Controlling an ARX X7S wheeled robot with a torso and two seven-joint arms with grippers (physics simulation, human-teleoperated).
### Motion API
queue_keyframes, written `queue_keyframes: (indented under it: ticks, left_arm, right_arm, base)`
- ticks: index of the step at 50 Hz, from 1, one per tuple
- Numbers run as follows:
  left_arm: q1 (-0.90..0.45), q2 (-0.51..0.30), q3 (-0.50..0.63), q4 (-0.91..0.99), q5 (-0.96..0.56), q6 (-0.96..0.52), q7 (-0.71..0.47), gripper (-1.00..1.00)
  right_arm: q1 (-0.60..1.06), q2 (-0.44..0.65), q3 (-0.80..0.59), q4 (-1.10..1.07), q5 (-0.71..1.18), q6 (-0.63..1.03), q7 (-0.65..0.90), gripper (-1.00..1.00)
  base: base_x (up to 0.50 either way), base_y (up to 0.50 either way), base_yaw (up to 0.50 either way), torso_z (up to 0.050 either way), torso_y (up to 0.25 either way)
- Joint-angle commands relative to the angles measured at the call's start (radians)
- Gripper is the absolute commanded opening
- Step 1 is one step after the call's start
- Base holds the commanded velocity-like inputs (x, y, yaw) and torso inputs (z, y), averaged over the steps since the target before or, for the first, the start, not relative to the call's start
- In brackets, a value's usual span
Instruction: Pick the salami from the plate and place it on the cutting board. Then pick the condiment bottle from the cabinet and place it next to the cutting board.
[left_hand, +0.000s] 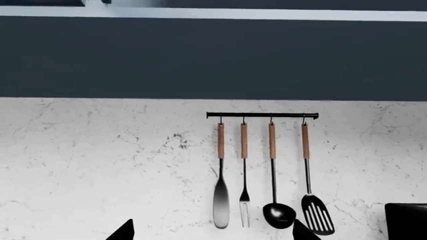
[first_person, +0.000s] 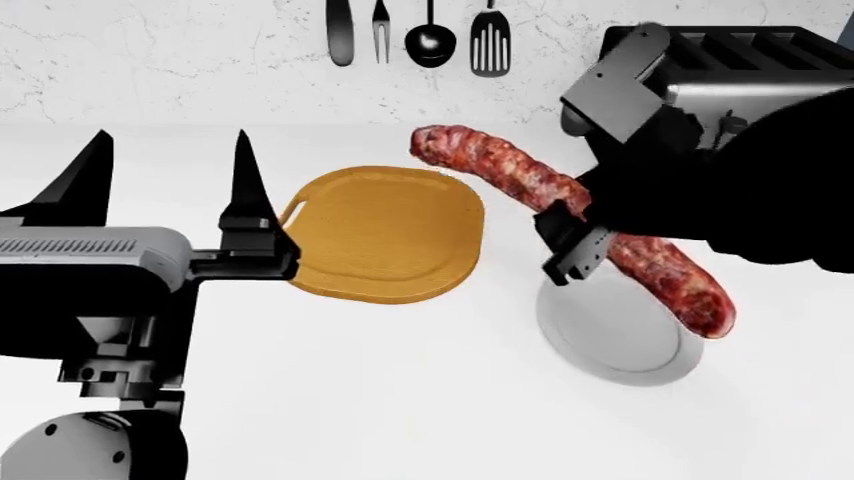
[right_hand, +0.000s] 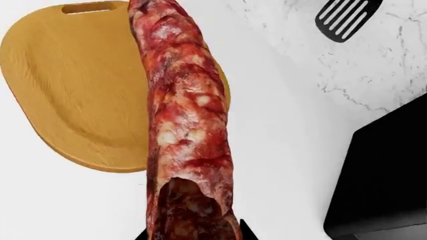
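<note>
Matt wooden cutting board (first_person: 387, 232); mottled, rough-skinned salami (first_person: 534, 185); smooth glossy plate (first_person: 627, 335); veined marble wall (first_person: 174, 60); wood-handled metal utensils (left_hand: 270, 170).

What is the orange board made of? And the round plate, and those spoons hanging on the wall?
The board looks like wood: tan-orange with faint grain, matte. The plate is plain white and smooth, maybe ceramic or plastic; the look can't settle it. The hanging utensils seem to have wooden handles, light brown, with dark shiny ends that look like metal.
</note>
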Motion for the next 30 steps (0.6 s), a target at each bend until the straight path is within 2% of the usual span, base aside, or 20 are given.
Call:
queue_keyframes:
  ticks: [1,10,15,22,30]
  left_arm:
    - [-0.002,-0.007,-0.053,0.022,-0.058,-0.019,-0.006,1.0]
    - [-0.009,-0.01,-0.167,0.029,-0.18,-0.041,-0.007,1.0]
    - [-0.013,-0.012,-0.207,0.028,-0.23,-0.047,-0.01,1.0]
    - [-0.014,-0.015,-0.215,0.019,-0.24,-0.038,-0.009,1.0]
    - [-0.017,-0.018,-0.231,0.013,-0.256,-0.036,-0.014,1.0]
  right_arm:
    - [0.109,-0.256,-0.103,0.229,-0.193,-0.1,-0.115,-1.0]
    - [0.126,-0.532,-0.224,0.632,-0.374,-0.289,-0.274,-1.0]
    - [0.127,-0.698,-0.272,0.934,-0.46,-0.447,-0.391,-1.0]
    - [0.107,-0.71,-0.479,0.986,-0.252,-0.575,-0.326,-1.0]
    - [0.052,-0.71,-0.5,1.006,-0.212,-0.624,-0.248,-1.0]
  base:
    - [0.0,0.0,0.0,0.0,0.0]
    - [0.0,0.0,0.0,0.0,0.0]
    - [0.0,0.0,0.0,0.0,0.0]
    - [0.0,0.0,0.0,0.0,0.0]
    - [0.0,0.0,0.0,0.0,0.001]
